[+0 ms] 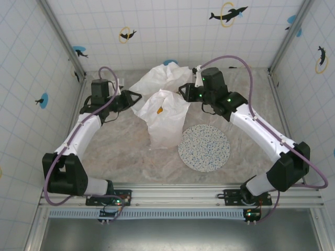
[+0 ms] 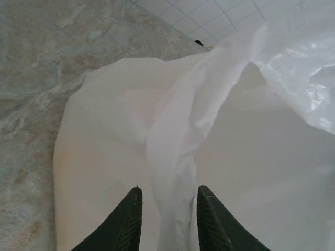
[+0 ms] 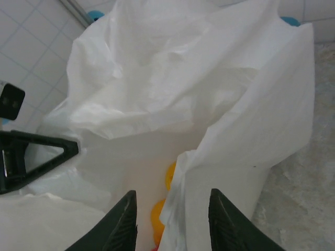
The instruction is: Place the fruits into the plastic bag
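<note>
Dark fingers (image 2: 128, 225) of the left gripper (image 2: 167, 222) sit closest in the left wrist view, a narrow gap between them. A bunched fold of the bag (image 2: 235, 157) runs down through that gap and lies nearer the right-hand finger, with a gap beside the other. The fold is not clamped. Marbled table (image 2: 42, 63) shows to the left of the bag.

In the right wrist view, the right gripper (image 3: 172, 219) has its fingers partly apart and astride the bag's rim. The rim's edge lies against the right-hand finger. A gap remains beside the other finger, so nothing is pinched there. Through that gap the fruits (image 3: 157, 212) show inside the bag: a yellow-orange piece above, an orange one below it, and a sliver of red at the bottom edge of the view. How many lie in there cannot be counted.

From above, the bag stands upright at the middle of the table with its mouth open upward. More crumpled plastic is heaped behind it toward the back edge. The left gripper is at the mouth's left side and the right gripper at its right side, both raised off the table. A spot of orange shows within the mouth. A plate (image 1: 204, 147) lies flat just beside the bag's base, toward the right and the front edge.
</note>
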